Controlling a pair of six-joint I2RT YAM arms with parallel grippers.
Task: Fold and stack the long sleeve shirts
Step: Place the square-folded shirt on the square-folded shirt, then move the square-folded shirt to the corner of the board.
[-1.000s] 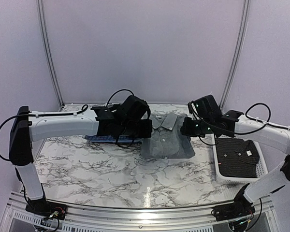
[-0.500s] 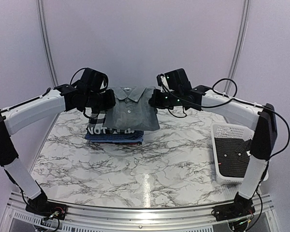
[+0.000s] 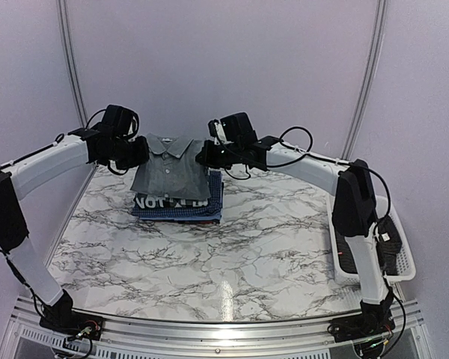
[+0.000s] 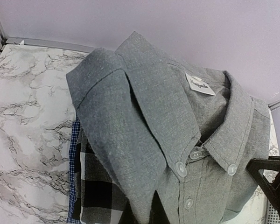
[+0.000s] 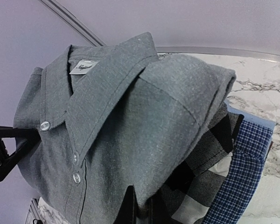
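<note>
The folded grey shirt point(image 3: 170, 173) hangs between the claws, the left gripper point(image 3: 140, 154) clenched on its shoulder at nine o'clock, the right gripper point(image 3: 203, 156) likewise at three. It is flecked woven cloth with a buttoned collar. Its hem seems to rest on the checked shirt point(image 3: 154, 202) atop the blue shirt point(image 3: 181, 214).

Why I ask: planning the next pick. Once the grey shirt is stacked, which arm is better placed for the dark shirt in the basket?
Right, probably. The white basket holding the dark shirt stands on the right side, beside the right arm's base; the left claw is far across on the left.
</note>
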